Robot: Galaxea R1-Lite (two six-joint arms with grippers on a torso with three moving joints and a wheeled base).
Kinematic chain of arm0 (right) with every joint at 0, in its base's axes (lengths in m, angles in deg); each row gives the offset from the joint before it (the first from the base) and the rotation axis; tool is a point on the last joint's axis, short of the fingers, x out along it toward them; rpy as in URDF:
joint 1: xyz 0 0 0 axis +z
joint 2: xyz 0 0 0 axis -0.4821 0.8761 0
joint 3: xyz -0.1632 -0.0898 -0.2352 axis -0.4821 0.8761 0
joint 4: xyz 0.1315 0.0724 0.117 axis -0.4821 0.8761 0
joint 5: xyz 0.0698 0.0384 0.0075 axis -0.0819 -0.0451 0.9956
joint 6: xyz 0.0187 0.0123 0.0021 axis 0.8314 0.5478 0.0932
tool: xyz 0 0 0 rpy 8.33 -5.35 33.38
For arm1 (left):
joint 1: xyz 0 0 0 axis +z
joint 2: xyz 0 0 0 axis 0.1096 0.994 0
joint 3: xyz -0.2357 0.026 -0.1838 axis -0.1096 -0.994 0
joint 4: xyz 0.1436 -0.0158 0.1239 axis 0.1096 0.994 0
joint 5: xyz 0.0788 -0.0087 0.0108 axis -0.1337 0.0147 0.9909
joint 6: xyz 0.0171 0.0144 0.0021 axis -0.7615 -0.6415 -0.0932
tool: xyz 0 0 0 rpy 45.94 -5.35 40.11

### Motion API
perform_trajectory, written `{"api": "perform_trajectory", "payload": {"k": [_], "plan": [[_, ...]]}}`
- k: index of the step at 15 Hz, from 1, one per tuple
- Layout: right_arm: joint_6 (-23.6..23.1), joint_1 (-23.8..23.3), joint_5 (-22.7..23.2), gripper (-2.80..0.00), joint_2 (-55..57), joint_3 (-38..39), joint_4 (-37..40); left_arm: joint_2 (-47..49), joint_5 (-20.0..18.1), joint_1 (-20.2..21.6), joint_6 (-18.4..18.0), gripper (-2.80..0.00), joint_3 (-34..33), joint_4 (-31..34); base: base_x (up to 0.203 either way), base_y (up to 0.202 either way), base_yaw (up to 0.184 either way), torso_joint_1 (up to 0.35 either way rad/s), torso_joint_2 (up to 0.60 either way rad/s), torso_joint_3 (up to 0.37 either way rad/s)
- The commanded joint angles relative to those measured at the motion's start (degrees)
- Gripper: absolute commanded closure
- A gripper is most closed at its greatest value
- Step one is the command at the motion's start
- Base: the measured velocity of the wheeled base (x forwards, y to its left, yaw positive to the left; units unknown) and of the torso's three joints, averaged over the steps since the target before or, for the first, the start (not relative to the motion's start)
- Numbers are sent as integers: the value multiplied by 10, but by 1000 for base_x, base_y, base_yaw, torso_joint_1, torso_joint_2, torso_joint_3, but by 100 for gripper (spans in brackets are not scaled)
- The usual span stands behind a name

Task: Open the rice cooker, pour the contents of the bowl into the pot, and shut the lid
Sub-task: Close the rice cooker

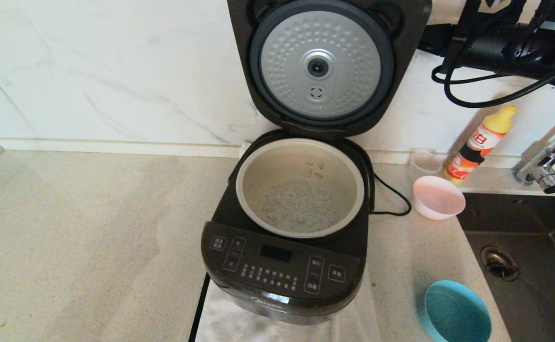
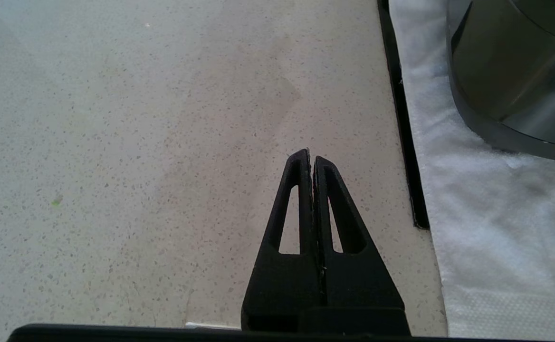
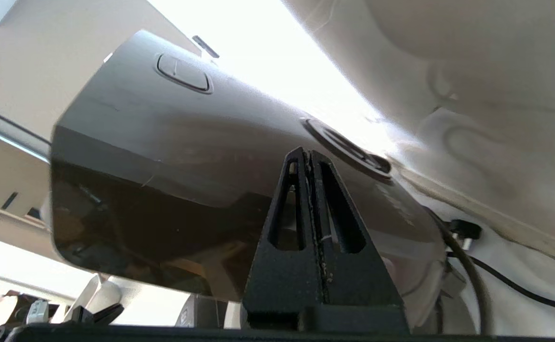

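Lid (image 1: pixel 322 66) upright (silver underside facing forward), right gripper (image 3: pixel 309 154) behind it.

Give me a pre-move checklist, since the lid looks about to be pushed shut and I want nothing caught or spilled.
1. Contents poured: grains lie in the pot bottom: ok.
2. Pot rim clear of objects: ok.
3. Lid state: standing fully open, silver disc facing forward: ok to close.
4. Right gripper: shut, empty, behind the lid's outer face near the vent cap; contact: cannot tell.
5. Left gripper: shut, parked over the counter beside the rice cooker, clear of the lid's path: ok.
6. Pink bowl and blue bowl: on the counter, away from the cooker: ok.
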State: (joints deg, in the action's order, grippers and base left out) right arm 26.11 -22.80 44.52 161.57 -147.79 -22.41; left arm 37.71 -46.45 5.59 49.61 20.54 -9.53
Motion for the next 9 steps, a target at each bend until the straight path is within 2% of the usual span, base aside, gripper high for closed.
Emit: {"api": "perform_trajectory", "payload": {"k": [1, 9], "plan": [[2, 6, 3, 0, 3, 1, -3, 1, 0, 0, 0, 0, -1, 0, 0, 0, 0, 0, 0, 0], [3, 32, 8, 0, -28, 22, -3, 1, 0, 0, 0, 0, -1, 0, 0, 0, 0, 0, 0, 0]]}}
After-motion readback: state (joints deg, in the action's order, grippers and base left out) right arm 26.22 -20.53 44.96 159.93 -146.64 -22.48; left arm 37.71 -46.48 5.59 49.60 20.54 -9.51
